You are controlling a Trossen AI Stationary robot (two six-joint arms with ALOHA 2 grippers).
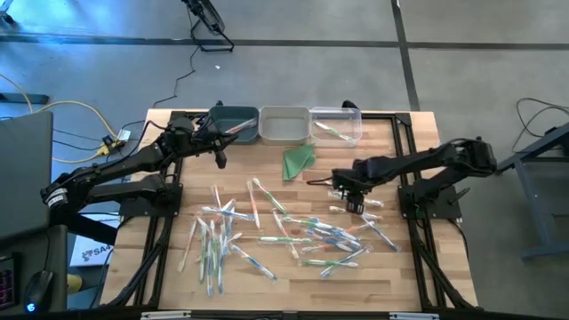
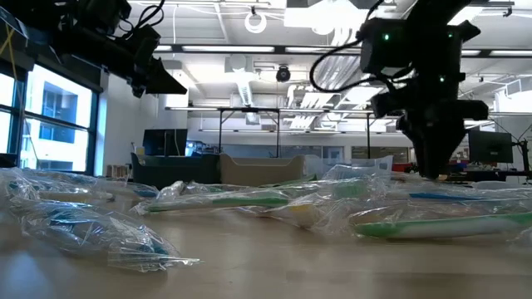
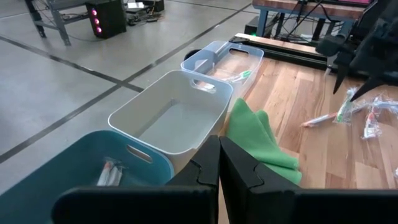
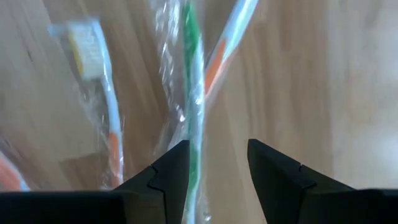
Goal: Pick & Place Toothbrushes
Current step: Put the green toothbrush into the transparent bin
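The right jaws are apart, pointing down over a green toothbrush in clear wrap on the worktop. Orange ones lie at 9 and 1 o'clock of it. The left jaws are shut and empty above the teal bin, with the white bin and green cloth just past it.

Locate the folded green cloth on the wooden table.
In the high view the folded green cloth lies near the table's far edge, just in front of the grey plastic bin, between the left gripper and right gripper.
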